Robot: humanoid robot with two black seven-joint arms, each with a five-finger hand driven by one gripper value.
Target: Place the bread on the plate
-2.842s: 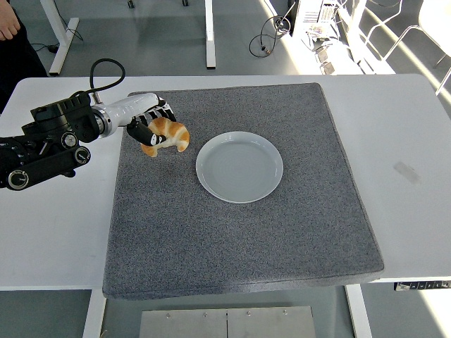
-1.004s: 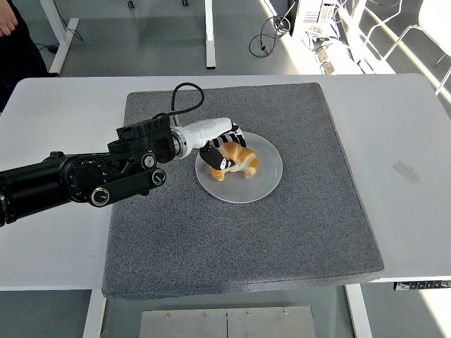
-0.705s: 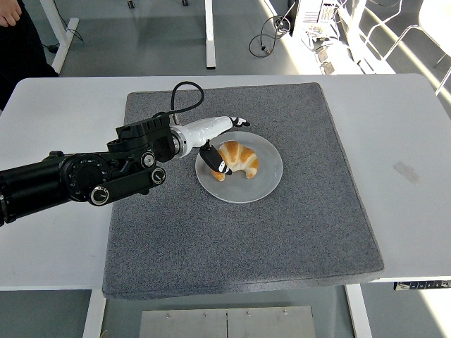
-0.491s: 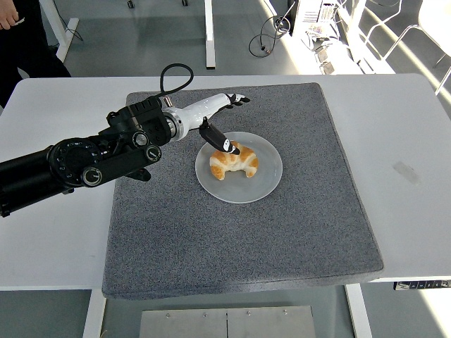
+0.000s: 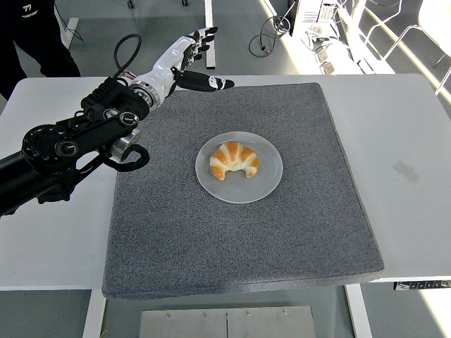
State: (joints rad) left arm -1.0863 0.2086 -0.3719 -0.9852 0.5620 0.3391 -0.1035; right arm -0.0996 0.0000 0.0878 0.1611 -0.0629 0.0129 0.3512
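Bread (image 5: 235, 160) lay on the plate (image 5: 269, 182), well apart from my left hand (image 5: 189, 62), which hung raised over the far-left corner of the grey mat (image 5: 211, 246). Fingers (image 5: 203, 36) were spread and the thumb stuck out toward the right; the hand held nothing. My forearm ran back down-left across the mat's left edge and over the white table (image 5: 409, 134) toward the picture's left side. The croissant sat whole, slightly left of the plate's centre, curved ends toward the near edge, inside the rim on all sides. The plate stood near the mat's middle, somewhat toward the far side. Bare mat lay around it, widest toward the near edge and the right. White table bordered the mat left and right. A person in dark clothing (image 5: 32, 32) stood past the far-left corner.
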